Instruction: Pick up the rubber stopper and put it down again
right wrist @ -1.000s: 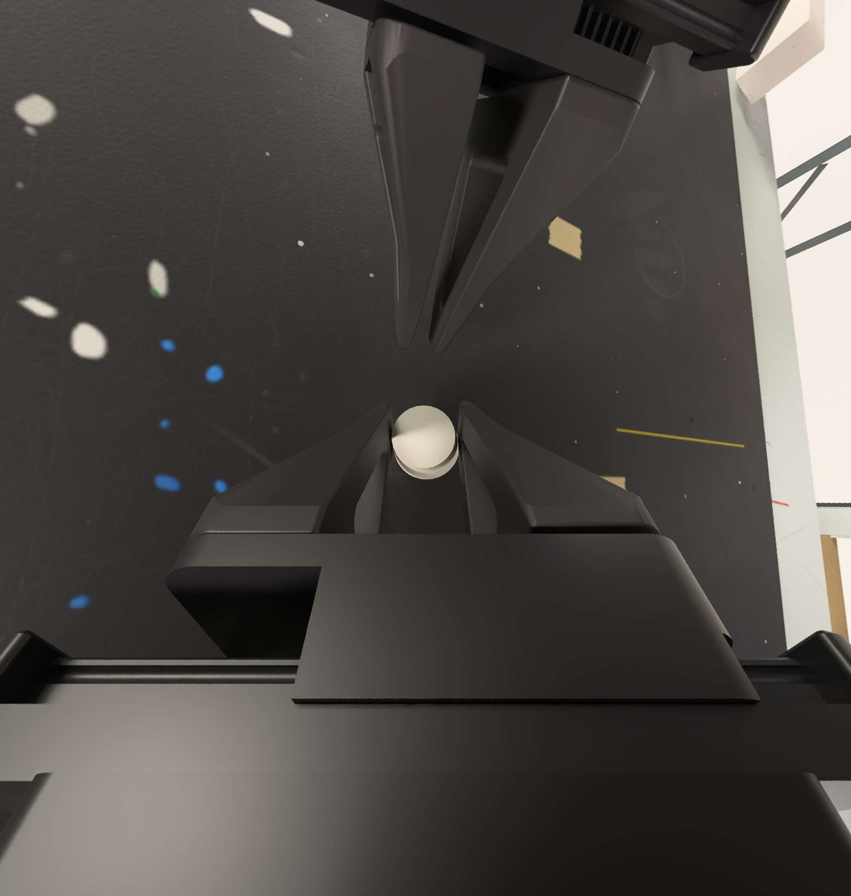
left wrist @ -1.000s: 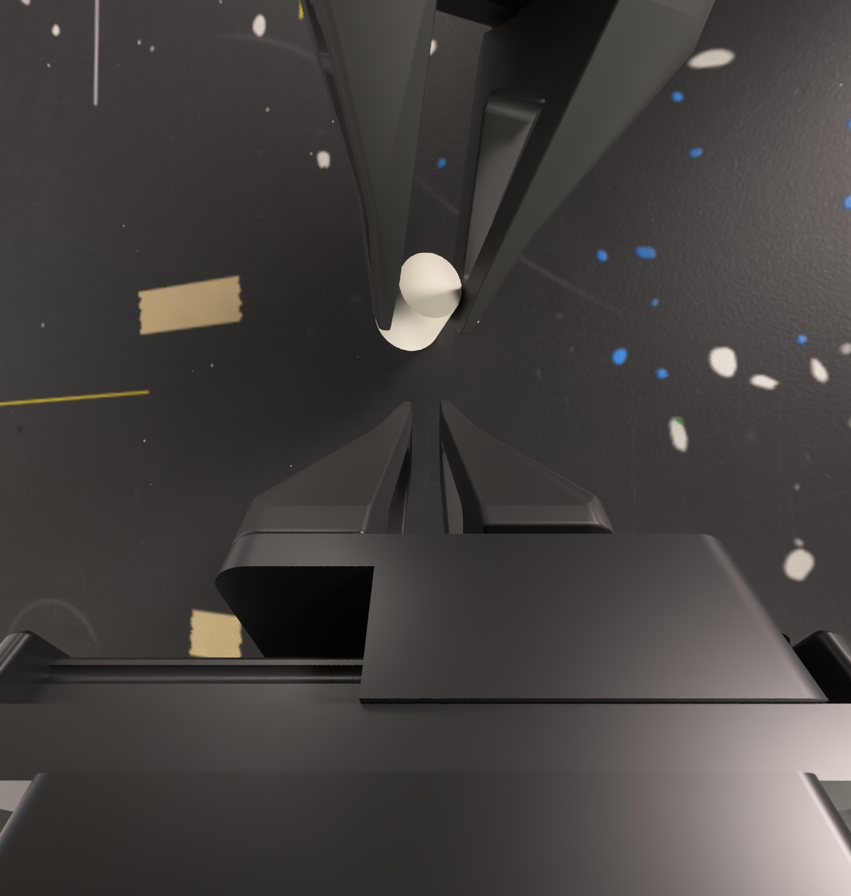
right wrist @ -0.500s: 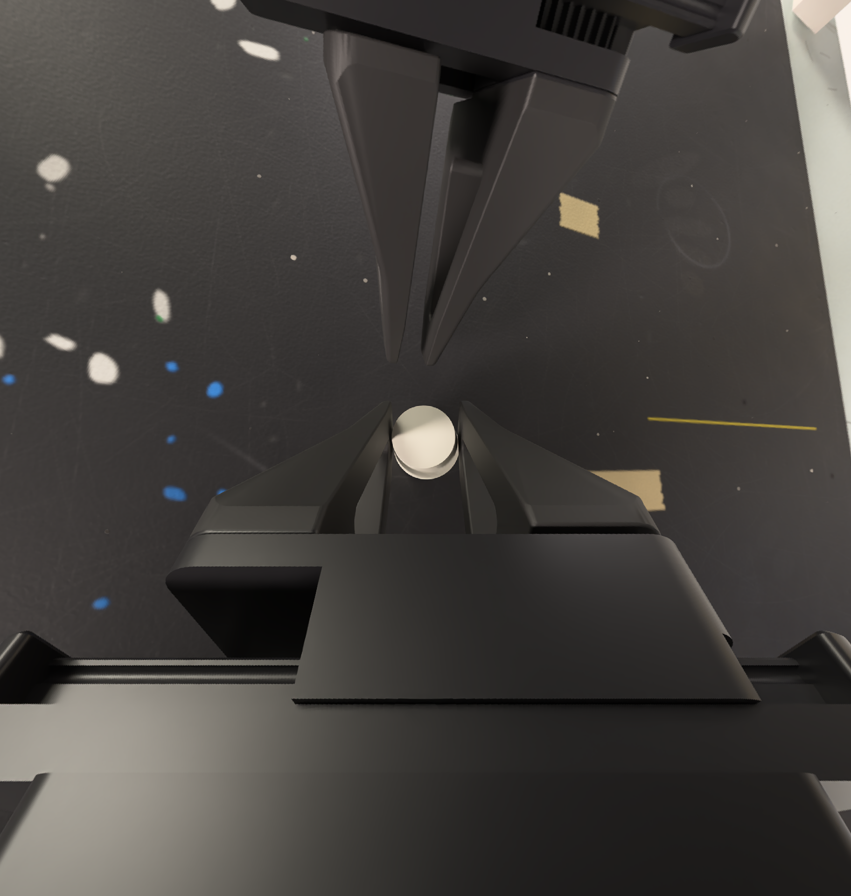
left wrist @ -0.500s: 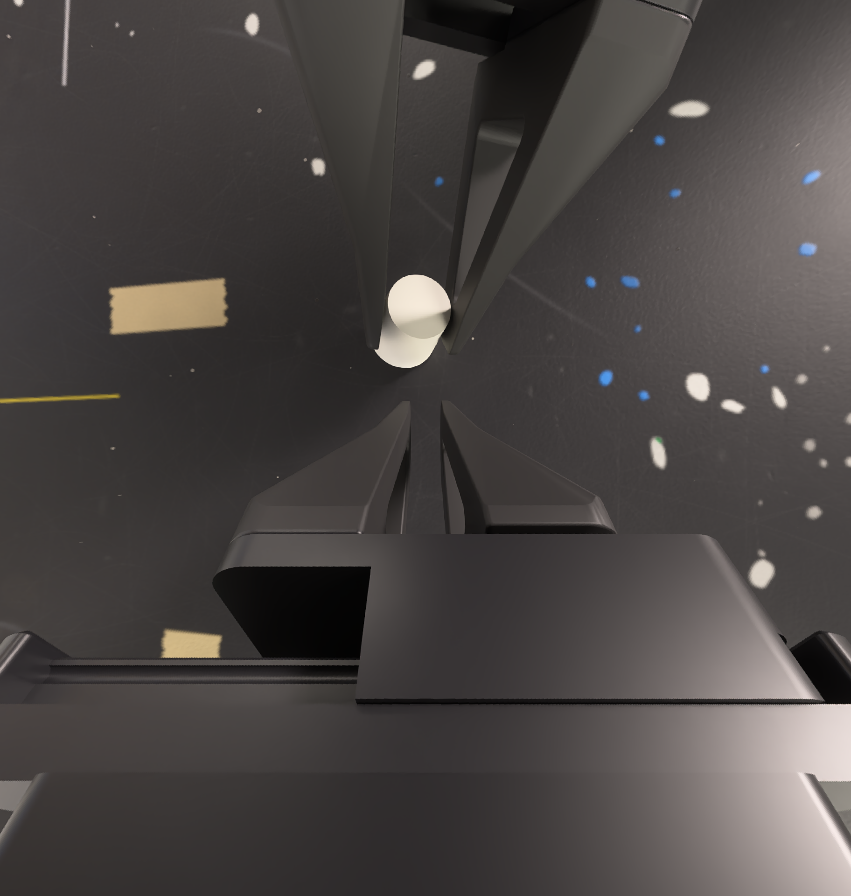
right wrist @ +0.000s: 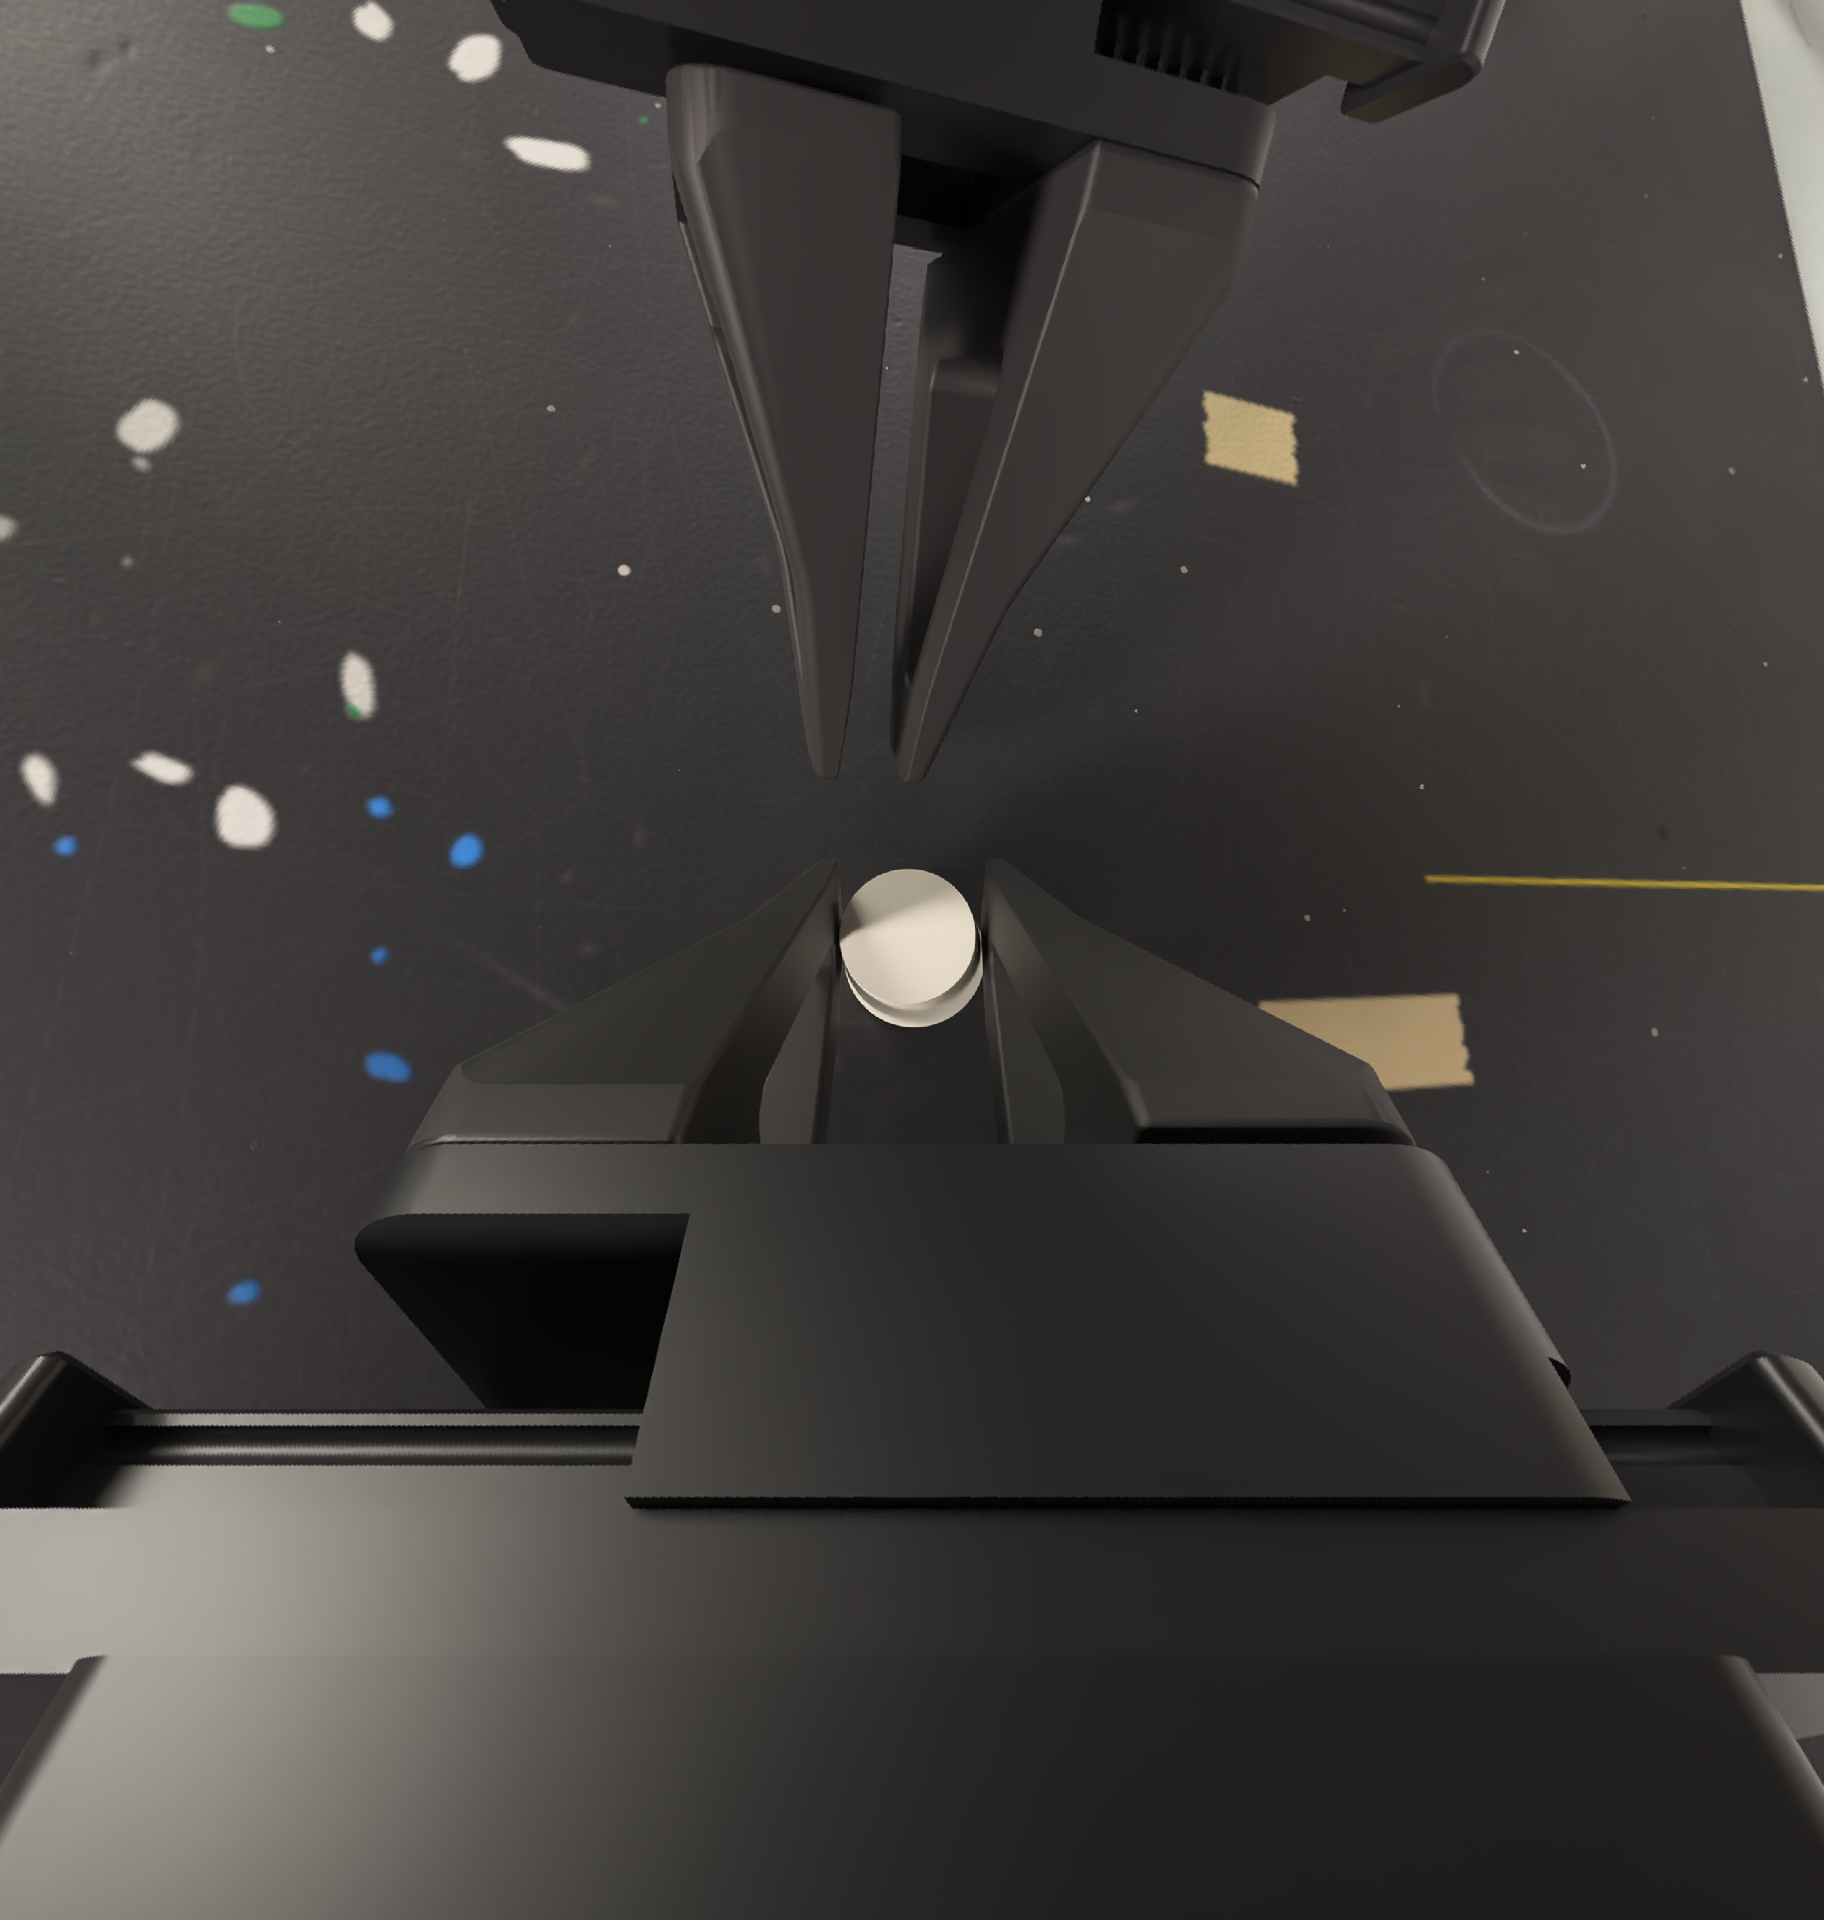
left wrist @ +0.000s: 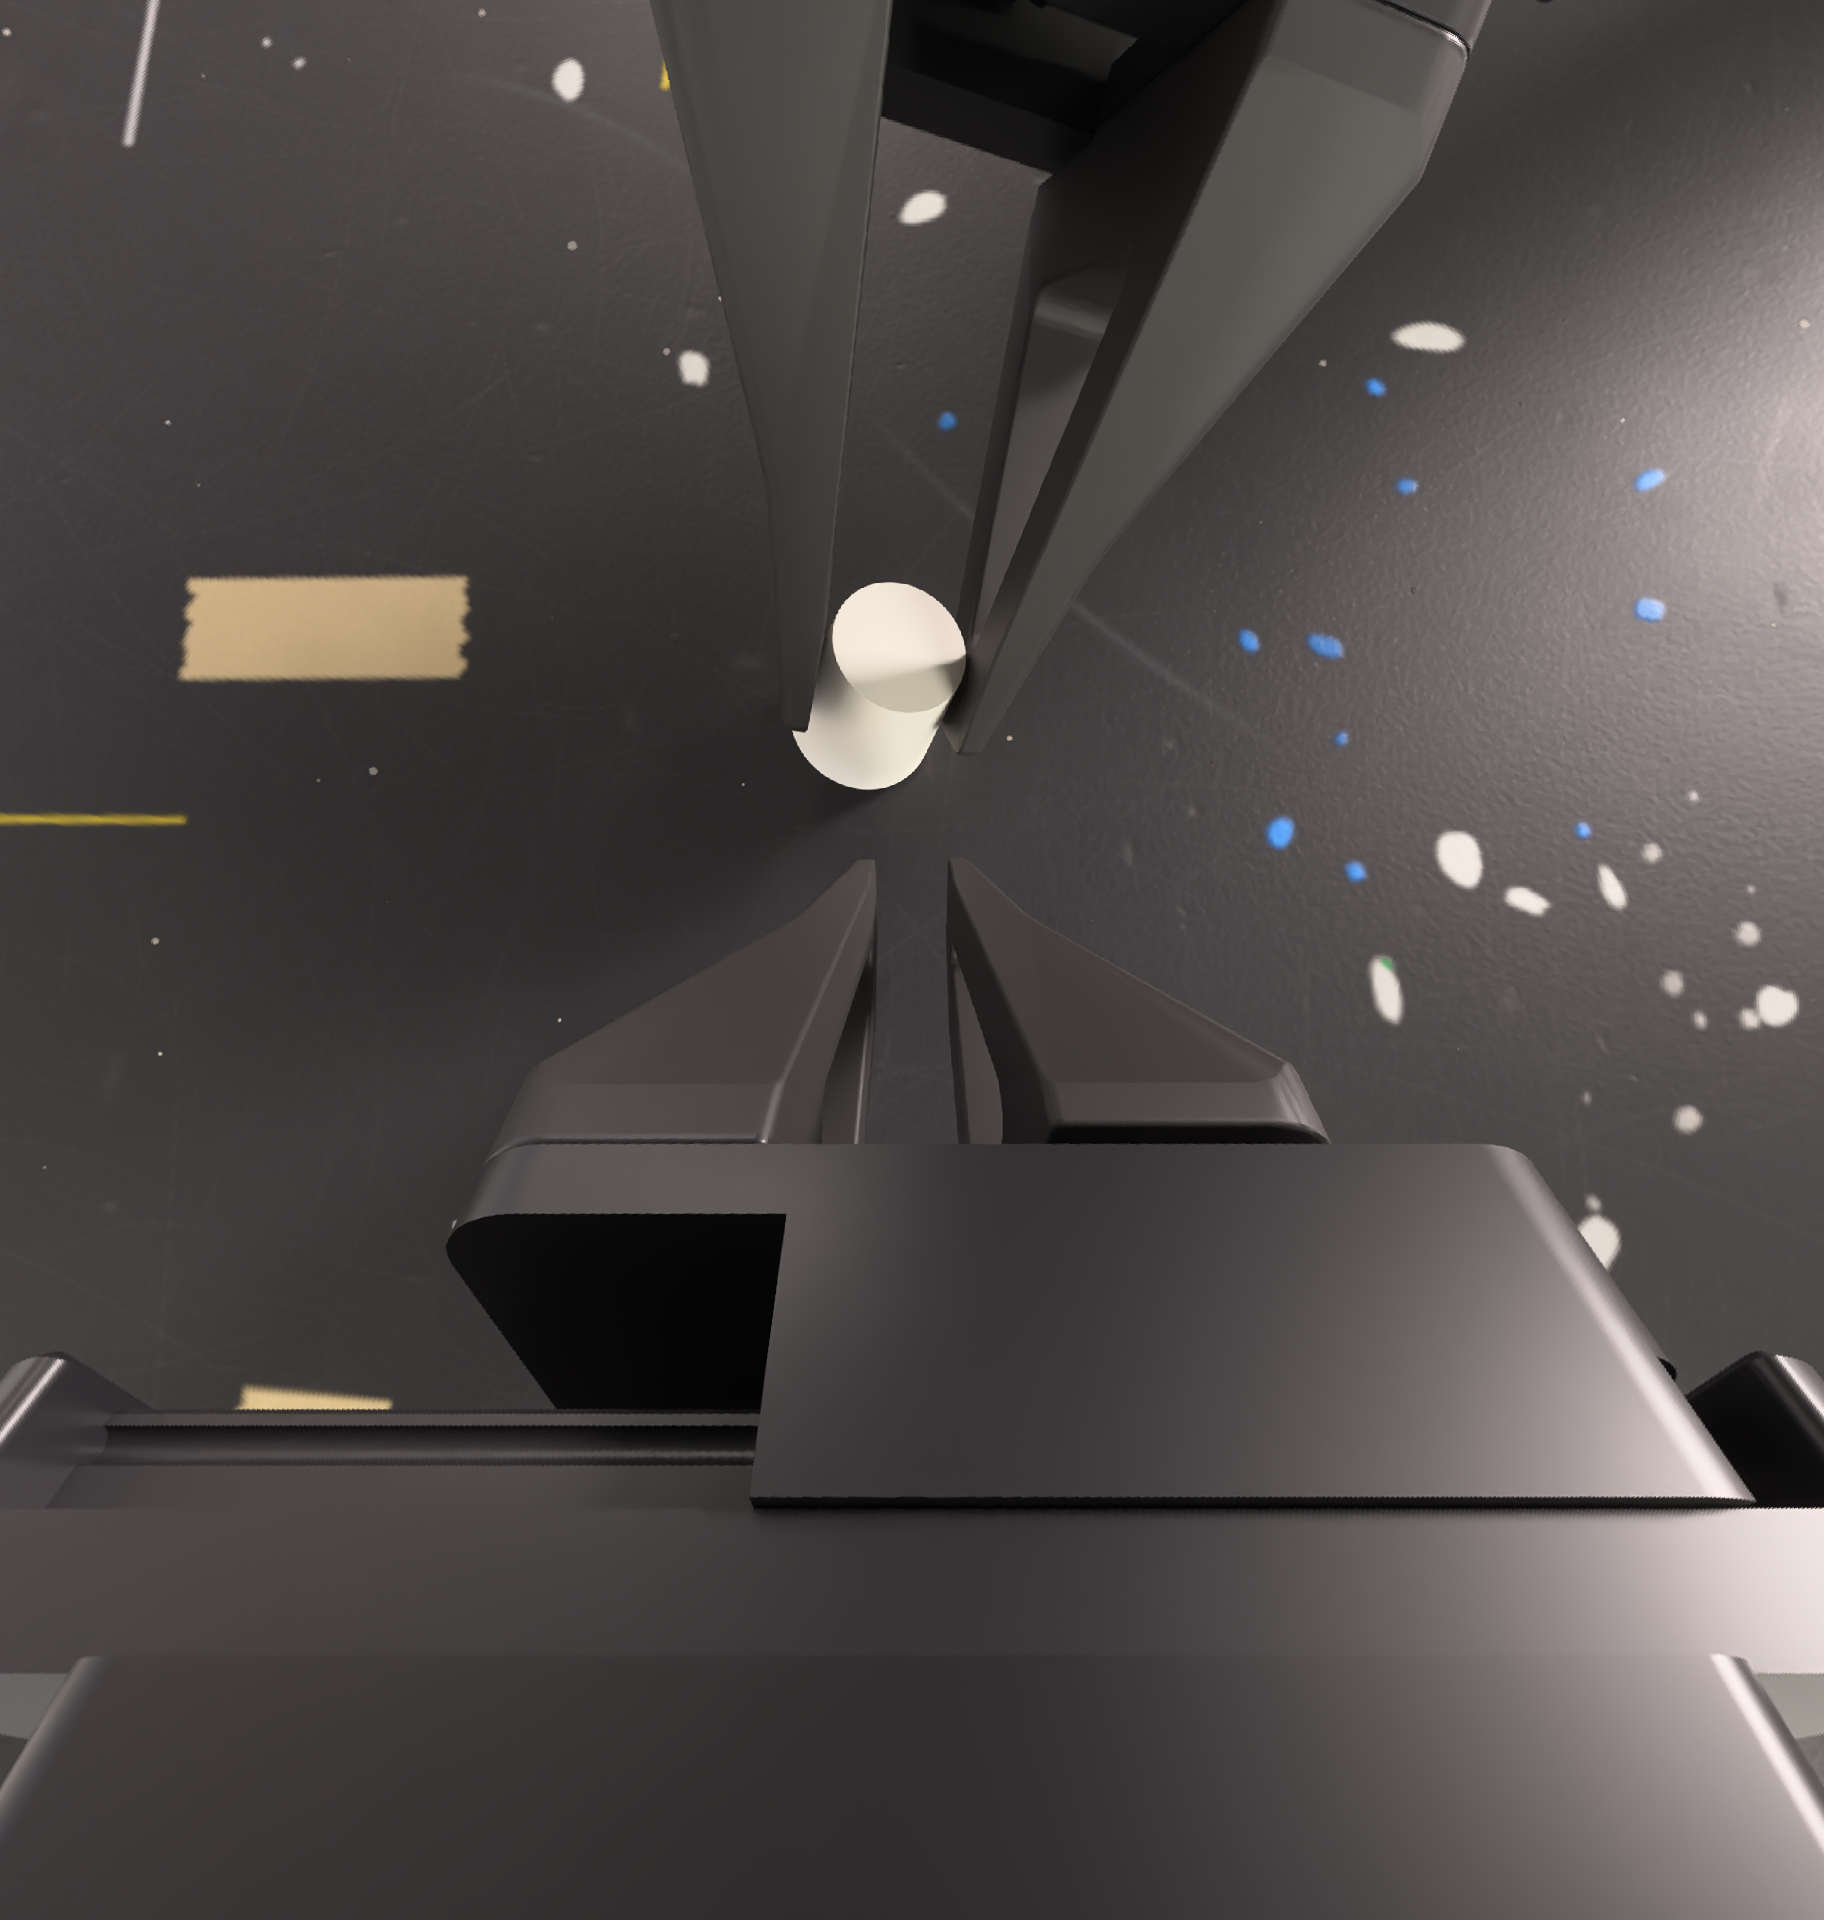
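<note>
Right wrist view looks down on the dark desk [right wrist: 264, 1039], the largest thing in sight, flecked with white and blue paint spots and crossed by a thin yellow line [right wrist: 1635, 884]. Two tan strips of tape [right wrist: 1251, 436] lie on it to the right, one far, one nearer and partly hidden behind the claw body. A pale edge of the desk runs along the far right.

Next in size are the two claws, tip to tip. The right claw [right wrist: 910, 914] fills the lower half, its fingers pinching the rubber stopper [right wrist: 910, 945] from both sides. The left claw [right wrist: 868, 774] hangs down from the top, its fingers drawn nearly together with a narrow slit between them and nothing in it, its tips just beyond the stopper and not touching it.

Left wrist view gives the reverse: the left claw [left wrist: 910, 883] below, close-set and holding nothing, and the right claw [left wrist: 872, 727] above with the stopper [left wrist: 882, 691] between its tips. The stopper is small, cream-white and round-ended, a short cylinder seen partly end-on; whether it touches the desk cannot be told.
</note>
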Robot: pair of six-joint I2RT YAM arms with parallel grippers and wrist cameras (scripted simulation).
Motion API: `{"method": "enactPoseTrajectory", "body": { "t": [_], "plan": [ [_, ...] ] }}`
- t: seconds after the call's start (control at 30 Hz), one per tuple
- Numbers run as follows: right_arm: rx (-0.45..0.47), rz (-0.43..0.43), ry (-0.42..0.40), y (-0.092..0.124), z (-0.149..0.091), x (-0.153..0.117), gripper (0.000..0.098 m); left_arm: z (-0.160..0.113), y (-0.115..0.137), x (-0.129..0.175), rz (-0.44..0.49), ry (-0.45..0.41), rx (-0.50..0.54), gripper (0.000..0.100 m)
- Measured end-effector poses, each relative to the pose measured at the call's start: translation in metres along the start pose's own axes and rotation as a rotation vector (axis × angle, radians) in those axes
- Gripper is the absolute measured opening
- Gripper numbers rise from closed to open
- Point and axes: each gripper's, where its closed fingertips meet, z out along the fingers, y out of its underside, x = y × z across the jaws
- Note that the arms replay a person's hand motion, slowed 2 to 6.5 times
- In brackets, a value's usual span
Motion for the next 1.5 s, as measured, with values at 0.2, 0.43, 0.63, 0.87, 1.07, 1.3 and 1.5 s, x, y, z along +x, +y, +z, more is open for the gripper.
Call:
{"method": "enactPoseTrajectory", "body": {
  "t": [0.2,0.43,0.63,0.87,1.07,1.3,1.5],
  "plan": [
    [0.000,0.013,-0.020,0.0001,-0.0001,-0.0006,0.0228,-0.0001,0.0010,0.0002,0.014,-0.011,0.001,0.011],
    [0.011,-0.025,-0.054,-0.0001,-0.0005,-0.0022,0.0228,-0.0018,0.0019,0.0032,0.044,0.006,-0.018,0.011],
    [-0.003,-0.086,-0.073,0.0004,-0.0015,-0.0028,0.0228,-0.0022,-0.0003,0.0022,0.048,0.021,-0.036,0.011],
    [-0.032,-0.216,-0.059,0.0010,-0.0020,-0.0012,0.0228,-0.0019,0.0004,0.0020,0.016,0.027,-0.049,0.011],
    [-0.045,-0.227,-0.073,0.0010,-0.0016,-0.0014,0.0228,-0.0014,0.0023,0.0019,0.034,0.016,-0.066,0.011],
    [-0.061,-0.191,-0.110,0.0011,-0.0012,-0.0015,0.0228,-0.0015,0.0019,0.0031,0.101,-0.001,-0.084,0.010],
    [-0.044,-0.149,-0.148,-0.0054,-0.0012,-0.0018,0.0228,-0.0015,0.0015,0.0022,0.185,-0.024,-0.100,0.010]
  ]
}}
